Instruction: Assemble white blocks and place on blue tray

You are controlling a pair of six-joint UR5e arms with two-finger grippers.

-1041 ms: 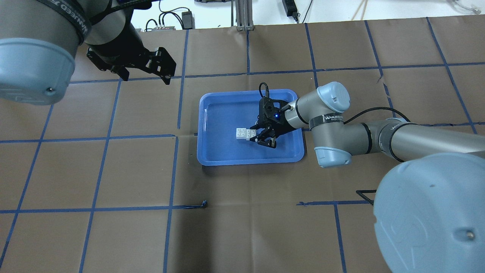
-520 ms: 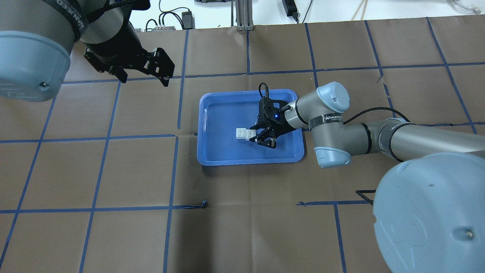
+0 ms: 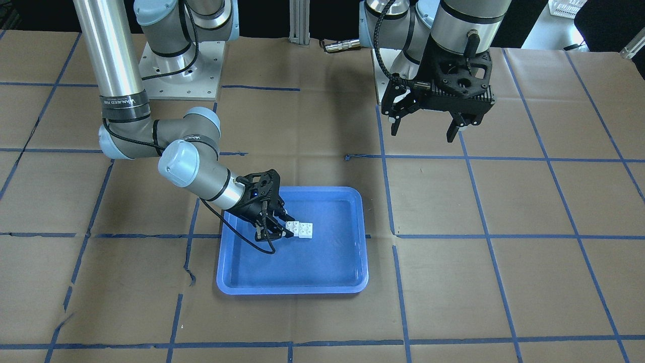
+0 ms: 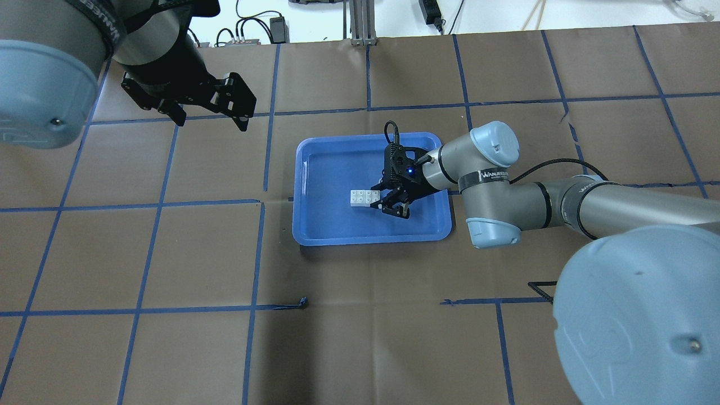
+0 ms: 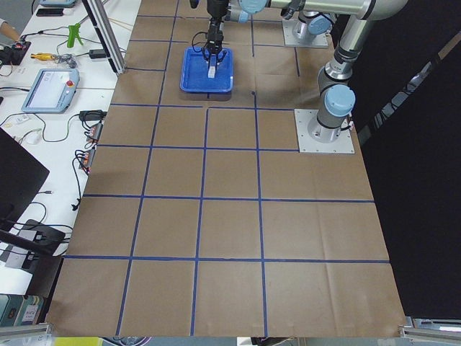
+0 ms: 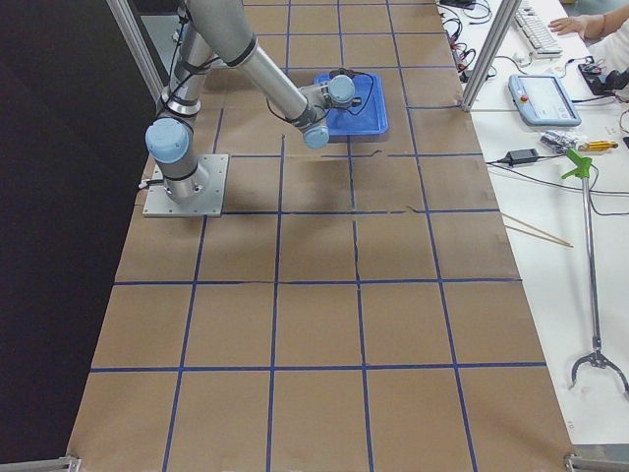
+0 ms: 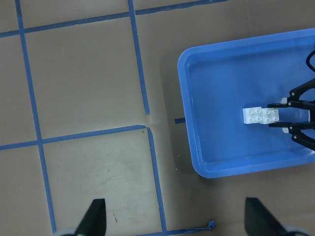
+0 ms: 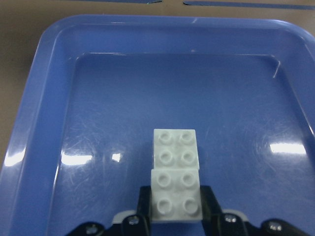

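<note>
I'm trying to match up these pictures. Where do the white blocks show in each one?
Front-facing: white blocks mid-tray, just right of the right gripper.
Overhead: mid-tray, just left of that gripper.
Exterior left: tiny white speck in the tray, near the top.
Exterior right: hidden behind the near arm.
Left wrist: right side, inside the tray.
Right wrist: bottom centre, gripped at the near end.
Shared landmark: the blue tray.

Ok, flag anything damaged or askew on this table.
Only the cover: some blue tape lines are broken, and one blue tape line ends in a curled loose tip. The white blocks sit lined up inside the tray, between the right gripper's jaws.
</note>
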